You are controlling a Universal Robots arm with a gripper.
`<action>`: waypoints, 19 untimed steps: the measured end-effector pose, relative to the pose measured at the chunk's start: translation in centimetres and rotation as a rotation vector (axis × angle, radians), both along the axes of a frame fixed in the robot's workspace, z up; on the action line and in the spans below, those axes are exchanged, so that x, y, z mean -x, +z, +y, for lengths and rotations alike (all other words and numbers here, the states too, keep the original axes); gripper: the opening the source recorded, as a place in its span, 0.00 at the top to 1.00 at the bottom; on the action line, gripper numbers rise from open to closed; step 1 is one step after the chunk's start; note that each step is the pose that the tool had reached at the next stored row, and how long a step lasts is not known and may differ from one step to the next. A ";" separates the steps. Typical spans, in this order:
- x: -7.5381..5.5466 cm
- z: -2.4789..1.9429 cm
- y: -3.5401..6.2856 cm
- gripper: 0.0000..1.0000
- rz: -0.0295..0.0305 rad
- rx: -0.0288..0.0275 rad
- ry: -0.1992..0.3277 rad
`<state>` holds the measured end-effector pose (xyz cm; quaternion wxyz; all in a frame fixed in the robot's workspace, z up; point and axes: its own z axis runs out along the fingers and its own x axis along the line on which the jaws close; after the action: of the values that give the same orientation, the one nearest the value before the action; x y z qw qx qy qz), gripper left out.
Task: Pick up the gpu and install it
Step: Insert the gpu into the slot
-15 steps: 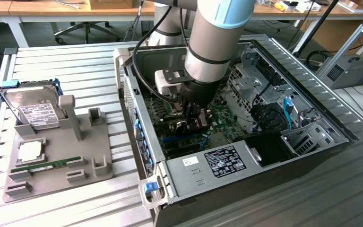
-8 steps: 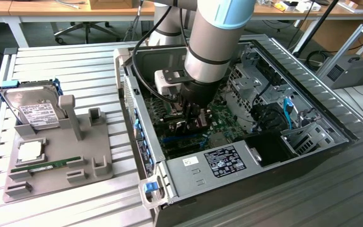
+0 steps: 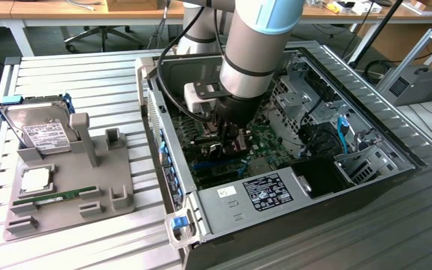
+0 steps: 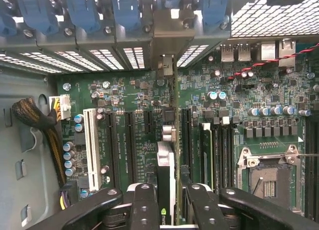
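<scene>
Wrist view: the claw (image 4: 167, 210) pinches the gpu (image 4: 166, 165), with a dark finger (image 4: 144, 205) pressed to each flat face of the card.
Gpu: it stands on edge between the fingers, and its length runs straight out ahead of the claw toward the row of blue slot clips (image 4: 124, 11) at the case's rear wall.
Motherboard (image 4: 249, 90): the green board lies directly beneath the claw and the card.
Slots: black expansion slots run parallel to the card just beside it, and a white slot (image 4: 91, 145) lies further off to one side. Whether the card's lower edge is seated cannot be told.
CPU socket (image 4: 266, 175): it is empty, on the claw's other side.
Exterior view: the claw (image 3: 231, 143) is sunk inside the open computer case (image 3: 276, 197).
Holder (image 3: 73, 174): this grey piece sits on the slatted counter (image 3: 88, 79), well away from the claw and outside the case. It carries a hard drive (image 3: 45, 134) and a memory stick (image 3: 54, 197).
</scene>
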<state>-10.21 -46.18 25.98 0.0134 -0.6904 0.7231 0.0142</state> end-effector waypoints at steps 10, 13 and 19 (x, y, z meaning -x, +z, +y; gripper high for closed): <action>0.0 0.00 -0.20 0.73 -0.0004 -0.0077 0.000; 0.0 -0.01 -0.26 0.73 -0.0001 -0.0071 0.000; 0.1 0.00 -0.36 0.73 -0.0002 -0.0073 0.000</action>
<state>-10.30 -46.18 25.62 0.0160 -0.6904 0.7231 0.0168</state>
